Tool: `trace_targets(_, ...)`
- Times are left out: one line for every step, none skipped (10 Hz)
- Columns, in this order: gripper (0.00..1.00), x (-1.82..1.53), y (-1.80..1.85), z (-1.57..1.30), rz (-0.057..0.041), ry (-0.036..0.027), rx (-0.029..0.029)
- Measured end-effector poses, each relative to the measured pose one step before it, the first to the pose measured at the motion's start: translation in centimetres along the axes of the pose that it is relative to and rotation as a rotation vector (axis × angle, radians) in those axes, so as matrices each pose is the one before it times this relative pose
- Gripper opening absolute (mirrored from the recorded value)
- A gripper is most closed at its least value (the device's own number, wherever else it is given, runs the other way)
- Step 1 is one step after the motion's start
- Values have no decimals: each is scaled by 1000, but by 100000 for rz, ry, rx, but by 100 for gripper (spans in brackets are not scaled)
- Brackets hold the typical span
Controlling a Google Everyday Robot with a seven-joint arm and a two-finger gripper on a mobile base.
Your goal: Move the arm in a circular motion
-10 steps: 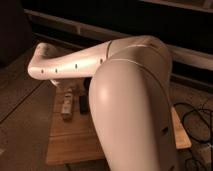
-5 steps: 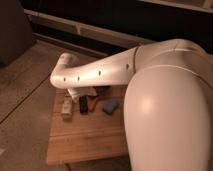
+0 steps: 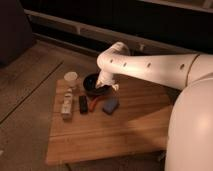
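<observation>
The cream-white arm (image 3: 150, 65) reaches from a big rounded segment at the lower right (image 3: 192, 125) across the wooden table to a bulbous joint (image 3: 114, 54), with a row of small dark holes along the tube. From that joint a short segment bends down to the gripper (image 3: 105, 85). The gripper hangs over the right edge of a black bowl (image 3: 91, 81) at the back of the table.
A low wooden table (image 3: 120, 132) holds a white cup (image 3: 71, 77), a pale bottle lying flat (image 3: 66, 103), a black object (image 3: 83, 104), a red item (image 3: 95, 102) and a blue sponge (image 3: 111, 105). A dark wall with ledges runs behind. Bare floor lies to the left.
The arm's joint has swung from the left side of the view to the right and further back. The near segment has moved right, uncovering more of the table and its objects.
</observation>
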Motion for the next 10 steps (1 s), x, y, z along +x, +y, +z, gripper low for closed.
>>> trace_targets(65, -1529, -818, -214, 952, -760, -1427)
trace_targets(65, -1512, -340, -104, -1203, -472, -385)
trace_targets(65, -1619, 1365, 74, -6889, -409, 1169)
trace_targets(65, -474, 2098, 153, -6379, 51, 741)
trace_targets(65, -223, 3487, 330, -8986, 275, 600)
trace_targets(65, -29, 4417, 347, -10093, 485, 88)
trace_targets(65, 139, 3729, 561, -8610, 1182, 332)
trace_targets(65, 188, 3648, 566, -8171, 1276, 137)
trace_targets(65, 190, 2692, 377, -5517, 943, -369)
trace_targets(65, 397, 3865, 379, -7115, 975, -1268)
